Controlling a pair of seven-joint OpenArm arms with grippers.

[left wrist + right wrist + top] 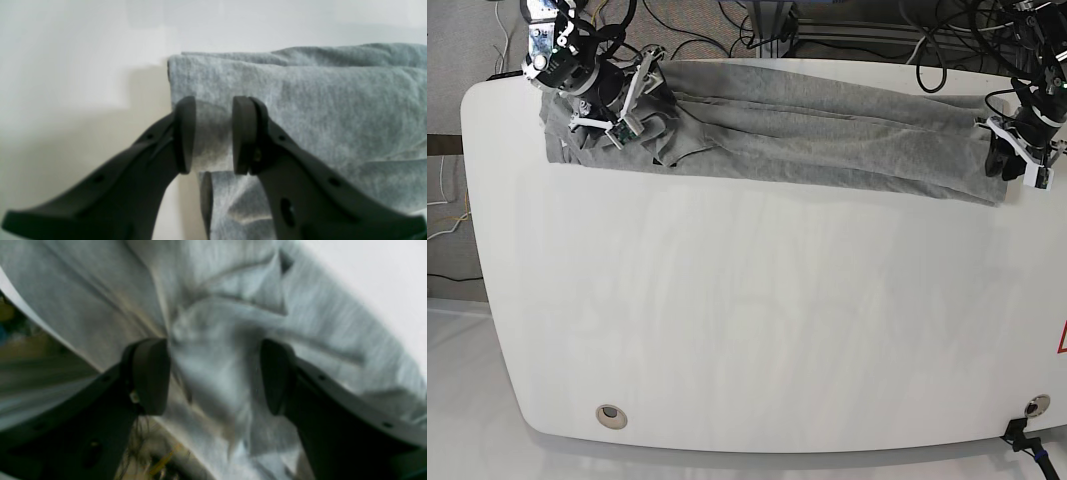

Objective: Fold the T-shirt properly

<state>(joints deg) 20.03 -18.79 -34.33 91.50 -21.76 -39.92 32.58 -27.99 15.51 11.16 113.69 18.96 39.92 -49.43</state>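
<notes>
- Lying as a long narrow band along the far edge of the white table (pixel 747 330), the T-shirt (pixel 827 135) is already folded lengthwise; it spans most of the table's width.
- Left gripper (pixel 213 135) is seen part open over the folded end of the band, flat grey cloth showing beyond the empty gap between the pads; in the base view this end is at the picture's right.
- Right gripper (pixel 215 376) is seen with jaws spread wide over the bunched, crumpled end of the shirt; cloth lies between the pads but is not clamped. That view is blurred, so contact cannot be told.
- Fabric is judged soft, light and limp: it is expected to sag and drag when lifted, and layers may slide apart.
- Grip is best taken at the ends of the band, through all layers at the folded edge, so nothing is left behind.
- Crumpled end by the right gripper is judged to need smoothing before a crosswise fold is made.
</notes>
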